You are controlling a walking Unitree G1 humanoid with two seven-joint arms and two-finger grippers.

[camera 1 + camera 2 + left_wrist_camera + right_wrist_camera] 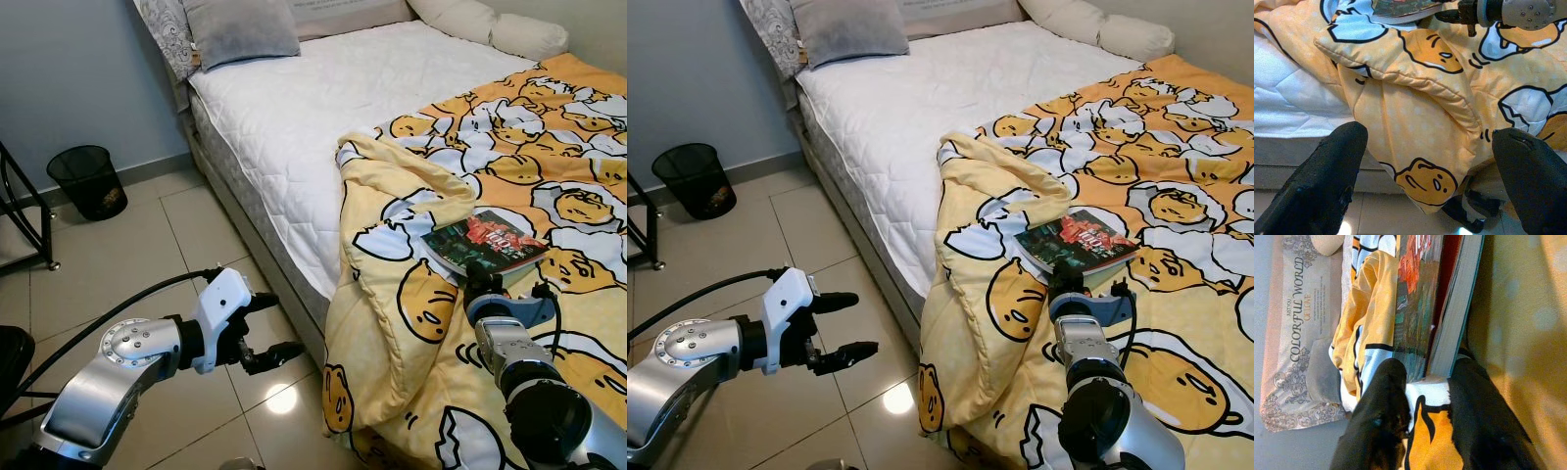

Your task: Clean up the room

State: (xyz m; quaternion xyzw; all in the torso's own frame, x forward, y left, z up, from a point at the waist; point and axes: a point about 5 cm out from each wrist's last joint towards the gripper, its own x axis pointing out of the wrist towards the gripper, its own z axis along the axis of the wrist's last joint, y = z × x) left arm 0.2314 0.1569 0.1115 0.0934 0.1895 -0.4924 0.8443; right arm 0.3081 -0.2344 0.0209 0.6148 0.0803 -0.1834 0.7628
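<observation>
Book (484, 243) lies on rumpled blanket (549, 147) at bed edge. Right gripper (1425, 382) narrow, 2 fingers straddling book's corner, not clamped. Left gripper (265, 328) wide over floor. Risk: soft blanket gives, book slides off fingers.

Even, bright indoor light is filling the head views sharply, an overhead lamp is glaring as a white spot on the glossy floor tile (281, 399), and both wrist views are showing their near black fingers (1327, 181) softly blurred.
</observation>
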